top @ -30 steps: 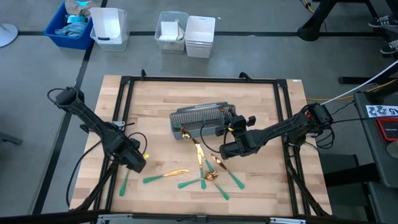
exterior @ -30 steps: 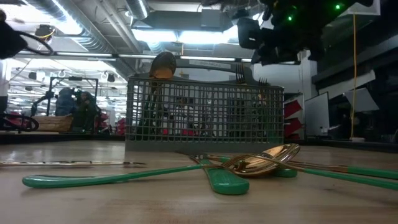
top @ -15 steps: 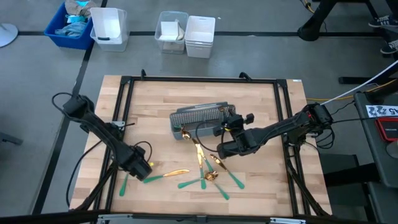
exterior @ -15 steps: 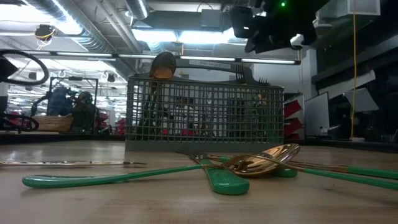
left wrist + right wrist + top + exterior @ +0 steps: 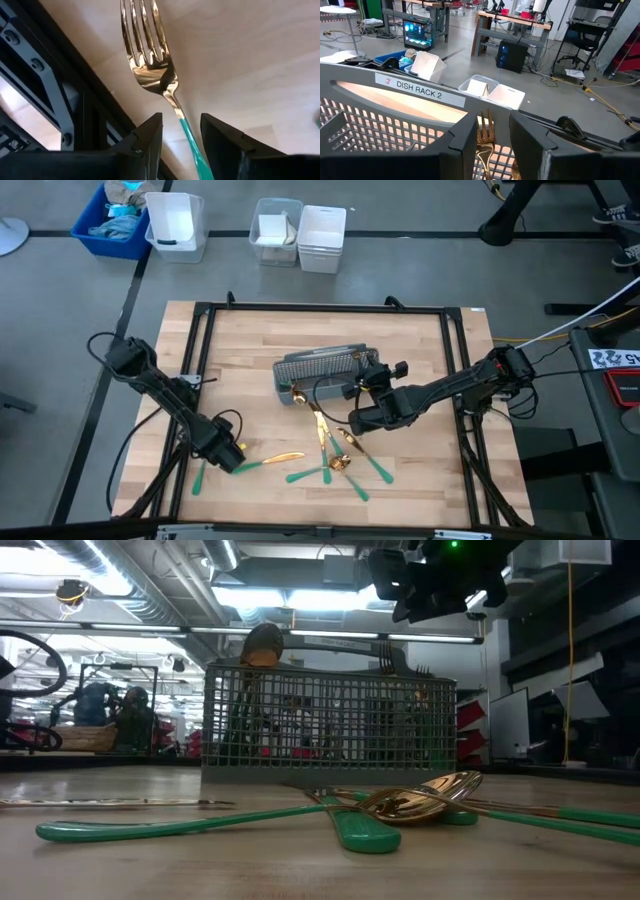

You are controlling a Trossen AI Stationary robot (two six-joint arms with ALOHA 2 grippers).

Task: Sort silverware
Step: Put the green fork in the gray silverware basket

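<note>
Between the open left jaws — fork (image 5: 150, 65), handle (image 5: 192, 145) innermost

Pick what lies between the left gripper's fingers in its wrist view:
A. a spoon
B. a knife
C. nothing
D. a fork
D. The left wrist view shows a fork with gold tines, its green handle running down between the two open fingers of the left gripper, which sits low over the table near the left edge of the scattered silverware.
</note>
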